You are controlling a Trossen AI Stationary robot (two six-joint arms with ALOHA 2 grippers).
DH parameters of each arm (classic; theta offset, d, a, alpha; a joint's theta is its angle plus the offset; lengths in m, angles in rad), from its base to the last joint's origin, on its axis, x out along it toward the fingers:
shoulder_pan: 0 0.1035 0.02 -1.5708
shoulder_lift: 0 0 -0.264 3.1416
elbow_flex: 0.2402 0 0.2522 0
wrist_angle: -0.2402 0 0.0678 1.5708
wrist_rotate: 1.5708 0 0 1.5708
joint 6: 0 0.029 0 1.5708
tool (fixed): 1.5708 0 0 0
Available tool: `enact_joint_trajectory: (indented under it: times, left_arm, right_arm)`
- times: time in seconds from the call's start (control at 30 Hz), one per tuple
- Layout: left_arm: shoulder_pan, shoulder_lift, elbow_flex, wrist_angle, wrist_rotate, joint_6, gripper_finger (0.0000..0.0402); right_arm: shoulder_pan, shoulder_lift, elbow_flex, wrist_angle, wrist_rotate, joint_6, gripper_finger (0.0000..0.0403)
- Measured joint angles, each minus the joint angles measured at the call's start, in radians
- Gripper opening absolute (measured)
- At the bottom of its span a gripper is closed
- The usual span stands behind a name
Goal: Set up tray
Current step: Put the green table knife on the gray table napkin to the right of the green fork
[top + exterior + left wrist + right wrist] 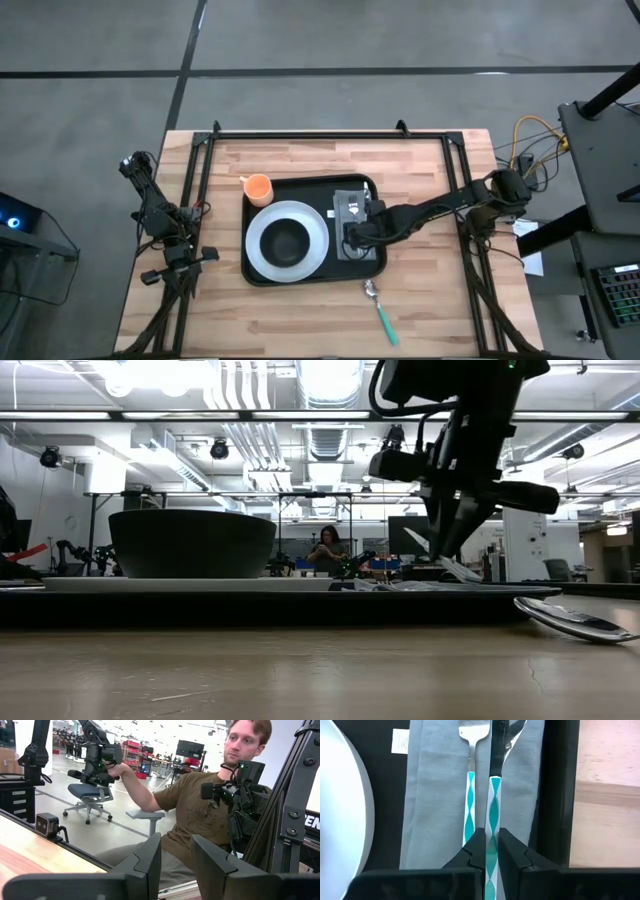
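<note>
The black tray (310, 187) lies mid-table and carries a white plate (262, 252) with a dark bowl (285, 240), an orange cup (258, 187) at its far left corner, and a grey napkin (430, 795) along its right side. A fork (470, 780) with a teal-and-white handle lies on the napkin. My right gripper (492, 852) hangs over the napkin, shut on a matching knife (496, 750) beside the fork. My left gripper (175, 865) is open, parked over the table's left part and facing the room. My right gripper pinches the knife's teal-and-white handle (493, 815) between its two fingers (475, 851), coming from above and slanting down. The knife runs parallel to the fork, blade toward the far edge. Whether the blade rests on the napkin or hangs just over it, I cannot tell.
A spoon (375, 303) with a teal handle lies on the bare wood just near the tray's near right corner; it also shows in the low view (570, 620). A seated person (200, 805) is beyond the table's near edge. Open wood lies along the near side.
</note>
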Motion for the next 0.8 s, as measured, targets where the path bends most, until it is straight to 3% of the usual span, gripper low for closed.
enact_joint_trajectory:
  times: [0.57, 0.8]
  left_arm:
    - [0.0, 0.0, 0.0, 0.0, 0.0, 0.0, 0.0085]
    - [0.0, 0.0, 0.0, 0.0, 0.0, 0.0, 0.0085]
  right_arm:
    - [-0.008, 0.001, -0.029, 0.009, 0.032, -0.026, 0.0015]
    - [-0.013, 0.04, -0.032, 0.063, 0.017, -0.123, 0.0015]
